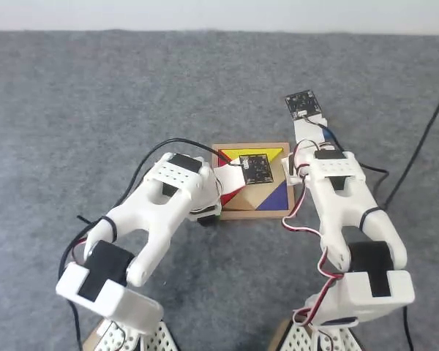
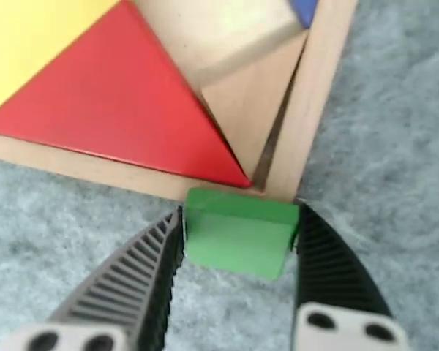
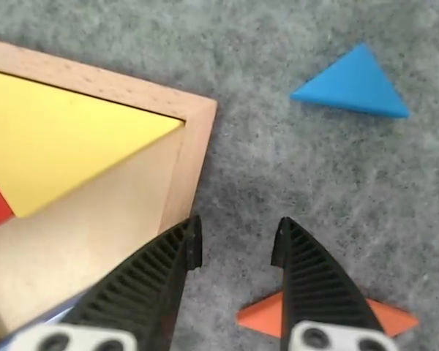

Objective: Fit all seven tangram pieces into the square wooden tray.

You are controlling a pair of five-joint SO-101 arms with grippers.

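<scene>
Sitting at the tray (image 2: 318,110) corner, green piece (image 2: 238,238) is between the jaws of left pincer (image 2: 240,216); right pincer (image 3: 238,238) spread.

Orange triangle (image 3: 257,320) partly behind right gripper (image 3: 238,238), tray (image 1: 256,213) partly covered

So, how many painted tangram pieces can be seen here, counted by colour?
Yellow triangle: 1
Red triangle: 1
Dark blue piece: 1
Green piece: 1
Light blue triangle: 1
Orange triangle: 1
Total: 6
</scene>
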